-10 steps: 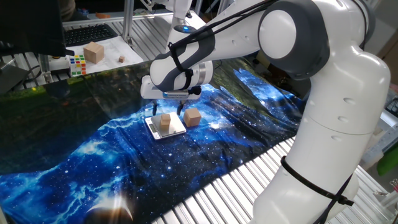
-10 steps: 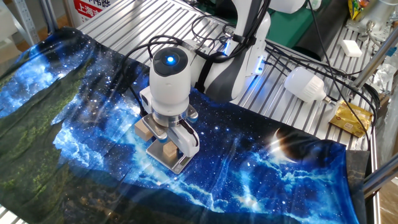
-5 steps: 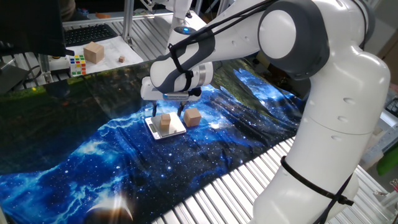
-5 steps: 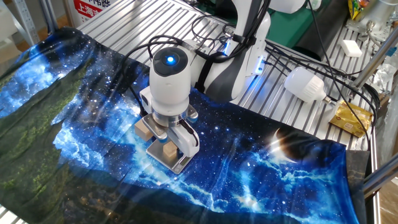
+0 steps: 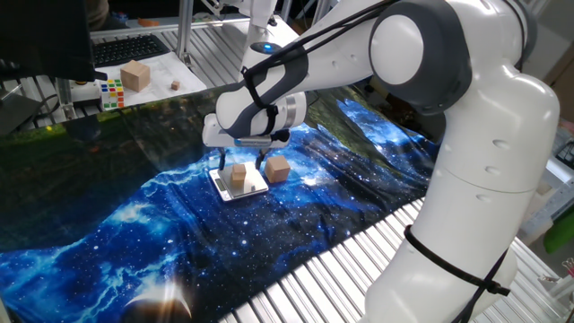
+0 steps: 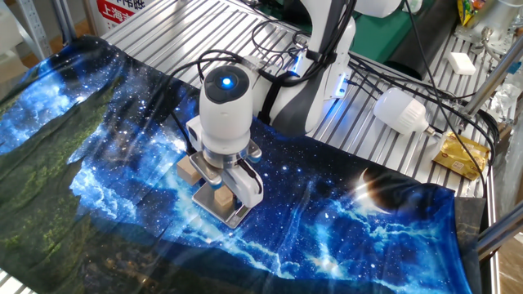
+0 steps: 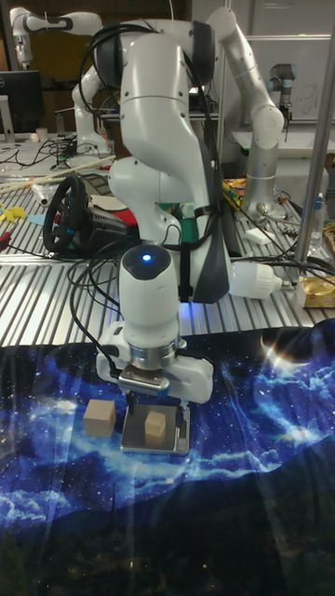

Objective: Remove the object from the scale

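Tan block [image 5: 238,176] is sitting upright on the scale [image 5: 224,187], roughly centred on the plate, resting on it, not lifted. Scale is lying flat on the galaxy-print cloth [image 5: 108,233] covering the table.

Gripper [image 5: 239,164] is hanging directly over the block, pointing straight down. Fingers [image 6: 246,184] are standing apart, one on each side of the block, tips down around block height; can't tell whether the pads are touching it, a gap seems to be showing in the tall view [image 7: 154,416].

Another tan cube [image 5: 277,169] is sitting on the cloth just beside the scale, not touching the plate as far as I can see. In the tall view it is showing on the left of the scale [image 7: 100,418].

Well apart, at the far edge: bigger cardboard-coloured cube [image 5: 135,75] and a colour puzzle cube [image 5: 111,92] are resting on a white sheet.
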